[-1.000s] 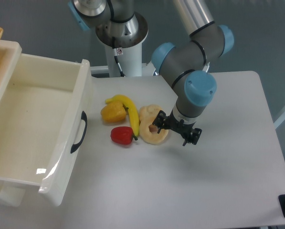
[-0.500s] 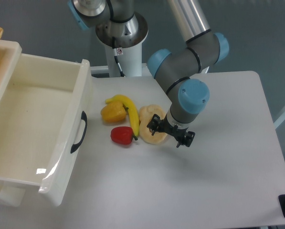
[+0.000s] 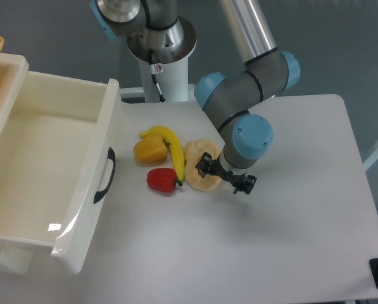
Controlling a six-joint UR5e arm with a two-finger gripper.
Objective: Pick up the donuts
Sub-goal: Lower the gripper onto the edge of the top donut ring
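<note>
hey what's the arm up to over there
The arm has its gripper low over the right edge of the donuts, which lie on the table beside a banana and two peppers. Nothing is lifted yet. The fingers are open, not closed on a donut.

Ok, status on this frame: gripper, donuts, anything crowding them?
Gripper open, low over the donuts' right edge. Donuts on the table, not lifted. Banana touching their left side, red pepper close by.
</note>
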